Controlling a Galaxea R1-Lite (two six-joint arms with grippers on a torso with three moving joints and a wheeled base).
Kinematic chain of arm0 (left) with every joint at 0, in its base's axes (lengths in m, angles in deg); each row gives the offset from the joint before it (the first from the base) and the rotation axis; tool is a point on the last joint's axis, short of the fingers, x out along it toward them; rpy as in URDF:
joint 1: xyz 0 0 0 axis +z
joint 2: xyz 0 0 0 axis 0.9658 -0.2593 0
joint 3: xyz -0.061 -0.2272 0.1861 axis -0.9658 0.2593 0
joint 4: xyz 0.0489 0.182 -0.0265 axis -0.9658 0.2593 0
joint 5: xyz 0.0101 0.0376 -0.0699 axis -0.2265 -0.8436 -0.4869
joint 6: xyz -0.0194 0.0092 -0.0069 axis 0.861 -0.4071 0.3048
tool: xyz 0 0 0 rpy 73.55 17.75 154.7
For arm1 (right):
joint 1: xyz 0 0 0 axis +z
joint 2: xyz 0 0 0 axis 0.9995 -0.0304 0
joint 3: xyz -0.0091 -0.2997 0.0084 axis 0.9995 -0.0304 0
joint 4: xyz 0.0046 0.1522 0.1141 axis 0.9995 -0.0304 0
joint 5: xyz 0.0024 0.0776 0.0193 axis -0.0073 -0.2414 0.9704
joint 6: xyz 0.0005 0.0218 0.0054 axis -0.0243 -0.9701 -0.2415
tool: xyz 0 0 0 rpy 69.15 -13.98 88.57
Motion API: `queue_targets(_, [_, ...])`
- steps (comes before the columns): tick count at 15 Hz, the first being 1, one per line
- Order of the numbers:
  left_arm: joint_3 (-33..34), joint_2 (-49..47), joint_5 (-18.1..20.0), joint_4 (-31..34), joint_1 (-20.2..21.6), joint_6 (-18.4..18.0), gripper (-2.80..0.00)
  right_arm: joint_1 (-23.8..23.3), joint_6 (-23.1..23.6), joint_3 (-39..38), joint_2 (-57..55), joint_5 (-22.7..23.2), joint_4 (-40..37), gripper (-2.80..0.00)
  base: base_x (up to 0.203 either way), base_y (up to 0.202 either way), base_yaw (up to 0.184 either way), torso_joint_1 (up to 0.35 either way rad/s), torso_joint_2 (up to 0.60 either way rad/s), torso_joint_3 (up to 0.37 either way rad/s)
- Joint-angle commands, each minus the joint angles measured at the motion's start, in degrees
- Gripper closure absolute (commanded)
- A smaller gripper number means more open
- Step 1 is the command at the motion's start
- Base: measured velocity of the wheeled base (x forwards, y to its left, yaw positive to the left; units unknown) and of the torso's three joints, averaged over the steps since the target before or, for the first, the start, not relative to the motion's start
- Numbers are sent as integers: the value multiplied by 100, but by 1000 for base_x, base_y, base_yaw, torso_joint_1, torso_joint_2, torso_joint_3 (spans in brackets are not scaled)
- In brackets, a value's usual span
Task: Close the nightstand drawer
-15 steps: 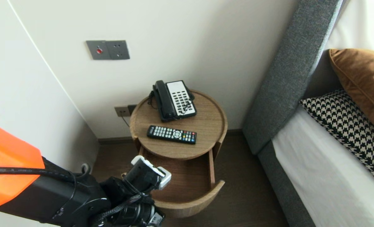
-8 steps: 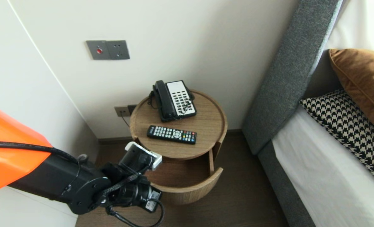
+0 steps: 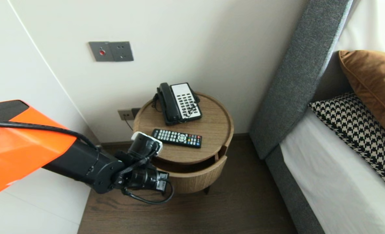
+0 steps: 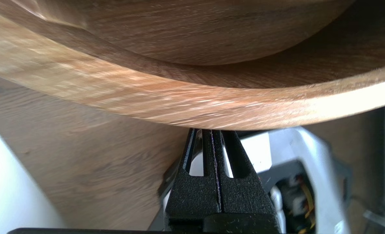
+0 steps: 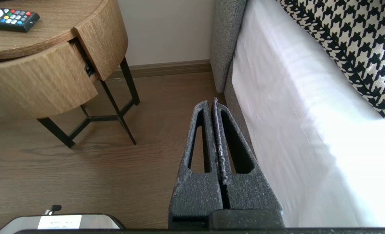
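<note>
A round wooden bedside table (image 3: 216, 130) carries a black remote (image 3: 176, 138) and a black-and-white telephone (image 3: 179, 103). Its curved drawer (image 3: 195, 174) stands out only a little, leaving a narrow dark gap under the top. My left arm (image 3: 91, 165) reaches in from the left, its wrist against the drawer front's left part. In the left wrist view my left gripper (image 4: 211, 131) is shut and empty, its tips hidden behind the drawer front's (image 4: 192, 107) edge. My right gripper (image 5: 211, 102) is shut and empty, well above the floor beside the bed.
A bed (image 3: 335, 182) with a grey headboard (image 3: 293, 81), a houndstooth pillow (image 3: 358, 130) and a brown cushion (image 3: 374, 78) stands on the right. White walls close the back and left, with a switch plate (image 3: 111, 51) and a socket (image 3: 125, 114). The table has thin black legs (image 5: 114, 107).
The drawer has slid from well pulled out to almost shut. My left arm has swung forward and up with it, staying at the drawer front. The right arm has not moved.
</note>
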Motion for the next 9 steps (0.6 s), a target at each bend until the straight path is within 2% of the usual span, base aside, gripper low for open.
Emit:
queue_targets(1, [-215, -226, -5, -10, 25, 89, 0, 0, 0, -26, 48, -2, 2, 0, 0, 0, 0, 0, 0, 0])
queue_targets(5, [-516, -278, -5, -11, 26, 220, 0, 0, 0, -26, 48, -2, 2, 0, 0, 0, 0, 0, 0, 0])
queue_targets(8, [-849, -312, -14, -19, 26, 804, 0, 0, 0, -26, 48, -2, 2, 0, 0, 0, 0, 0, 0, 0])
queue_targets(9, [-849, -313, -14, -16, 26, 817, 0, 0, 0, -26, 48, 5, 2, 0, 0, 0, 0, 0, 0, 0])
